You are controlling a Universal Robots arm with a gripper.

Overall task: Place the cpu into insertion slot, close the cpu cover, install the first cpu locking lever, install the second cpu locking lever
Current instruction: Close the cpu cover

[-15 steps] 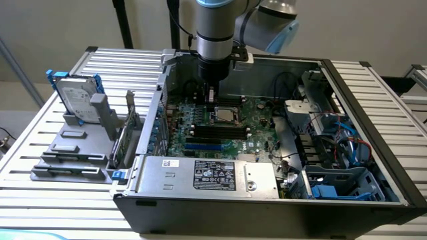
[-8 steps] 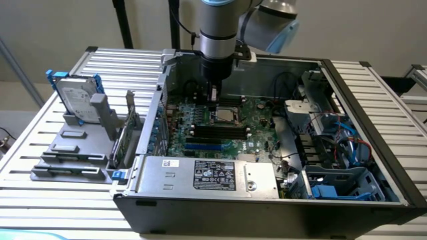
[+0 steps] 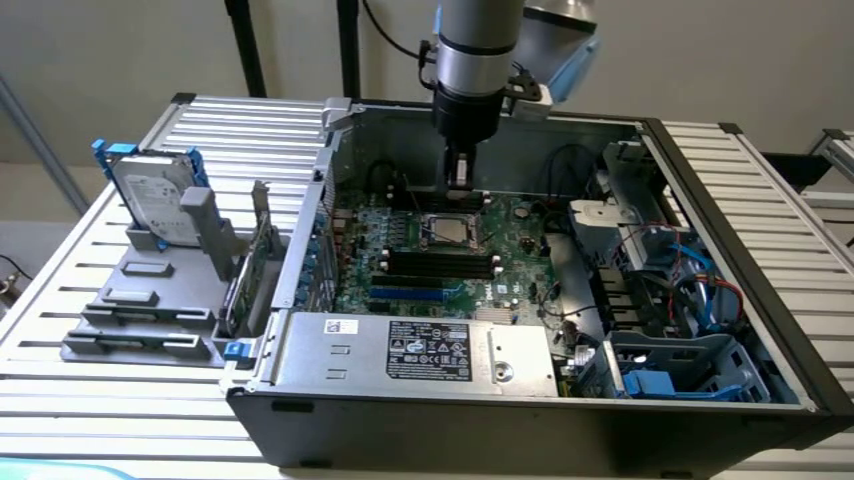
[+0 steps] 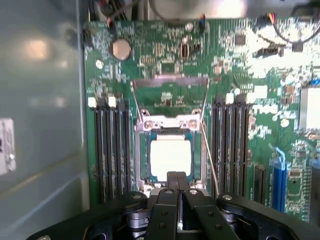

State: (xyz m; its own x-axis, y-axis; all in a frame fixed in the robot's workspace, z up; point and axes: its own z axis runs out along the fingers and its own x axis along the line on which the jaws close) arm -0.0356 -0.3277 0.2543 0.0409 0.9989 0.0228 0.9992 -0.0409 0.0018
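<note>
The cpu [image 4: 170, 156], a silvery square chip, lies flat in the insertion slot [image 4: 196, 161] on the green motherboard. In the exterior view the cpu [image 3: 450, 232] sits mid-board inside the open computer case. The cpu cover [image 4: 170, 79], a thin metal frame with a window, stands raised off the socket at its hinge. Two thin wire levers [image 4: 210, 161] stand up beside the socket, unlatched. My gripper [image 4: 177, 176] hangs just above the socket's edge opposite the hinge, fingers together and holding nothing. From outside, the gripper [image 3: 461, 183] points straight down behind the socket.
Black memory sticks [image 4: 107, 145] flank the socket on both sides. A grey labelled power supply box [image 3: 414, 350] lies at the case's front. Cables and drive bays [image 3: 681, 280] crowd the exterior view's right. A hard drive [image 3: 154, 195] stands on a grey holder outside the case.
</note>
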